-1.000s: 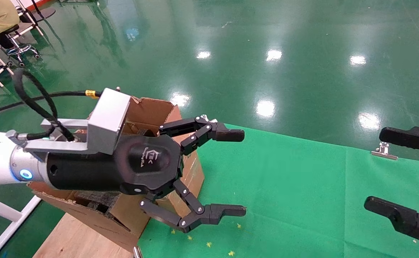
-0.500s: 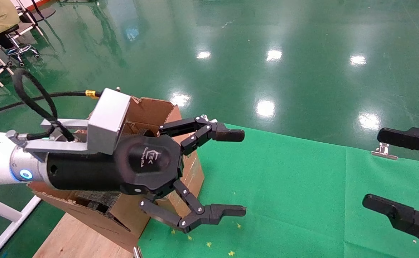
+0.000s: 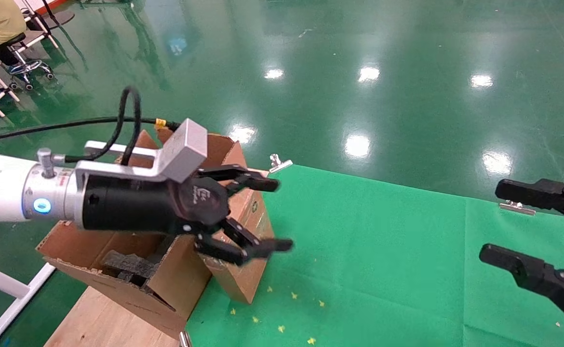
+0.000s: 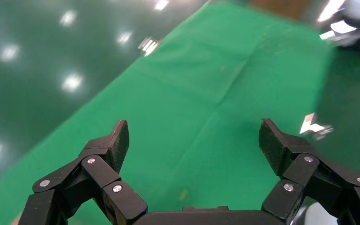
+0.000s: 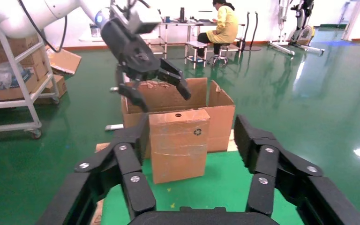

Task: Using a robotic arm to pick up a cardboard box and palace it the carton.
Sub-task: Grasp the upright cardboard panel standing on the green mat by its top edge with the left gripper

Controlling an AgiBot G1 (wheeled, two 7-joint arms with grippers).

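Observation:
The robotic arm, my left arm, reaches in from the left, and its gripper [image 3: 258, 217] is open and empty, hovering at the upper part of the cardboard box [image 3: 244, 278]. The box stands upright on the green cloth against the carton [image 3: 118, 289]. In the right wrist view the box [image 5: 178, 150] shows tape, a recycling symbol and a round hole on top, with the carton [image 5: 220, 115] behind it and the left gripper [image 5: 161, 91] just above it. The left wrist view shows its open gripper [image 4: 192, 136] over bare cloth. My right gripper [image 3: 491, 221] is open at the right edge.
Black foam blocks [image 3: 127, 265] lie inside the carton, which rests on a wooden board [image 3: 94, 323]. Metal clips [image 3: 279, 164] hold the cloth's far edge. A shelf rack [image 5: 9, 89] and a seated person [image 5: 225, 23] are beyond, on the glossy green floor.
The left gripper has drawn back to the left, toward the carton, and now sits over the cardboard box, which it had been hiding. The right gripper has drifted slightly left.

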